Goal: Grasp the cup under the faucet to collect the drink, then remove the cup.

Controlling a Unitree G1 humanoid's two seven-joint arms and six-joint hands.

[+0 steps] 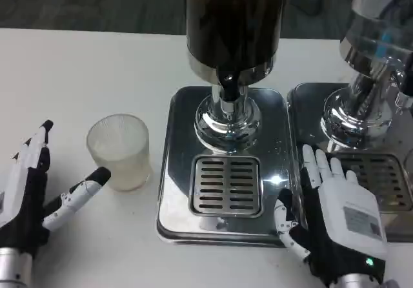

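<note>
A clear ribbed plastic cup (120, 151) stands upright on the white table, left of the steel drip tray (174, 197), and looks empty. Above the tray's slotted grate (226, 185) hangs the black faucet (227, 84) of a dark drink dispenser (235, 17). My left hand (32, 194) lies open just left of the cup, its thumb reaching toward the cup's base without clearly touching it. My right hand (332, 217) rests flat and open on the tray's right edge, holding nothing.
A second dispenser (377, 49) with its own steel tray (393, 191) stands at the right, close beside my right hand. The table's far edge runs along the top, with dark floor behind. White tabletop lies open at the left and front.
</note>
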